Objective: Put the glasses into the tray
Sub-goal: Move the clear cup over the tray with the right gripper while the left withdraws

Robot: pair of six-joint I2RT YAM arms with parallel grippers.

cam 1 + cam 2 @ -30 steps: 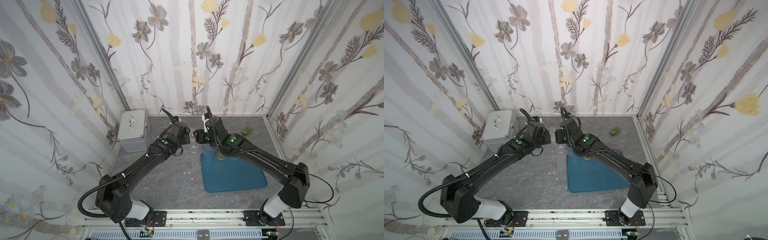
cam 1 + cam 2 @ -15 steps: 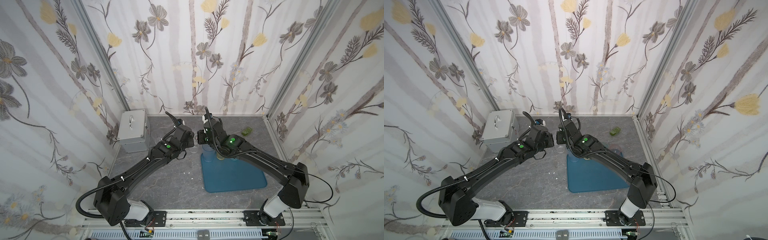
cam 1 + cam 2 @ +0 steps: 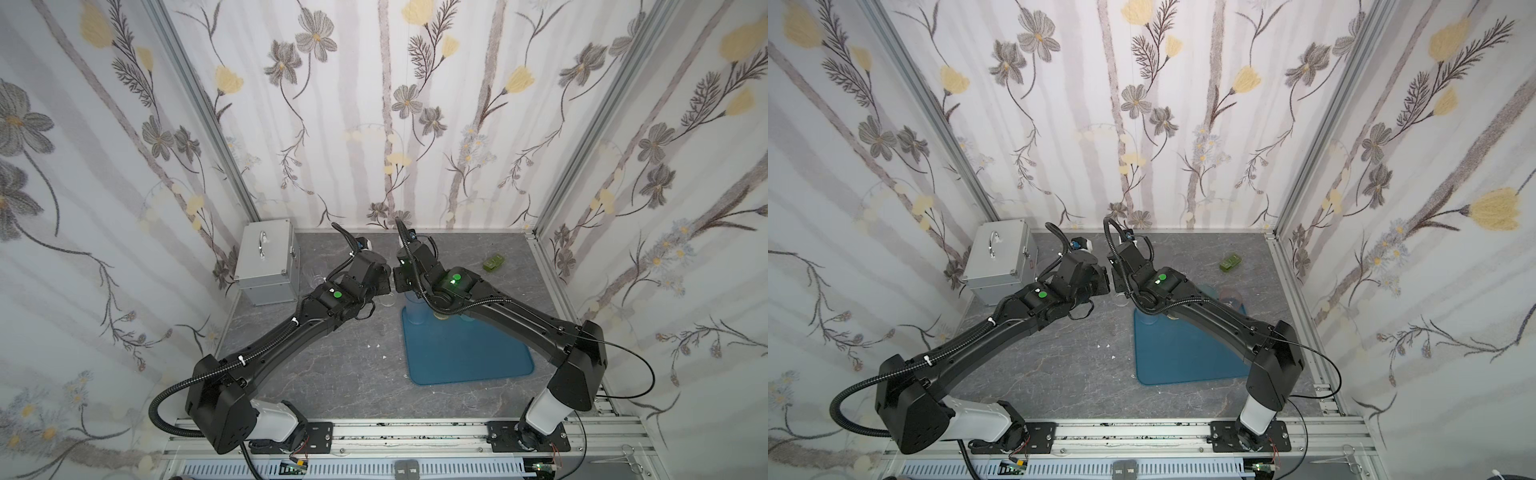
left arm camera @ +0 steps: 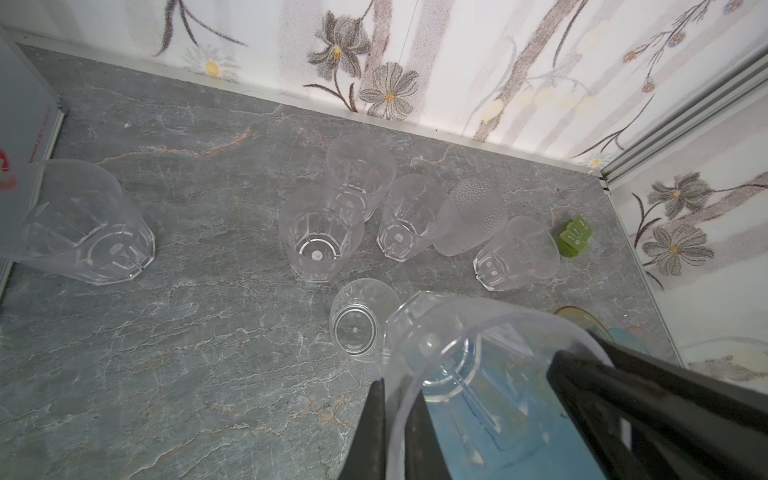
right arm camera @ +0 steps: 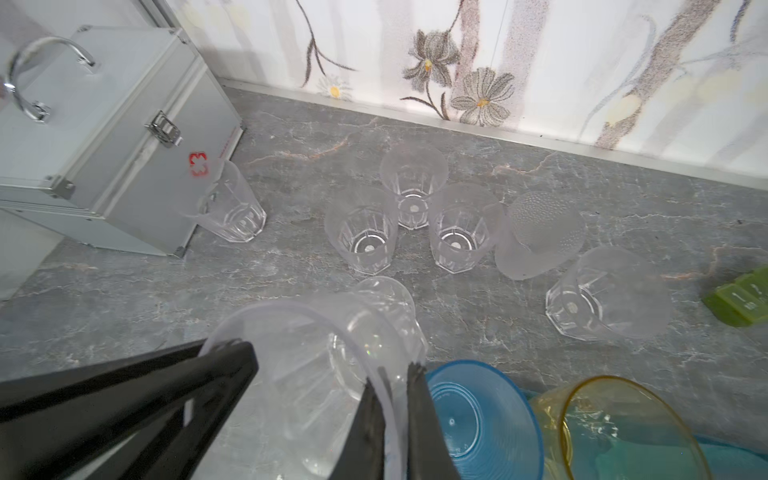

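One clear faceted glass (image 4: 478,345) hangs between both arms at the far left corner of the teal-blue tray (image 3: 469,353). My left gripper (image 4: 395,419) is shut on one side of its rim. My right gripper (image 5: 395,419) is shut on the opposite side of the same glass (image 5: 299,353). A blue glass (image 5: 478,415) and a yellow glass (image 5: 615,424) stand on the tray just beside it. Several clear glasses (image 5: 361,232) stand on the table behind, and a dimpled one (image 5: 540,237) is upside down. In both top views the wrists hide the jaws.
A silver metal case (image 3: 266,262) with a handle stands at the back left, with one clear glass (image 5: 232,208) against it. A small green object (image 3: 493,262) lies at the back right. A small clear cup (image 4: 357,324) stands close to the held glass.
My left arm has carried the clear glass to the right, up to the tray's corner. My right gripper's jaws have closed on the glass's rim.
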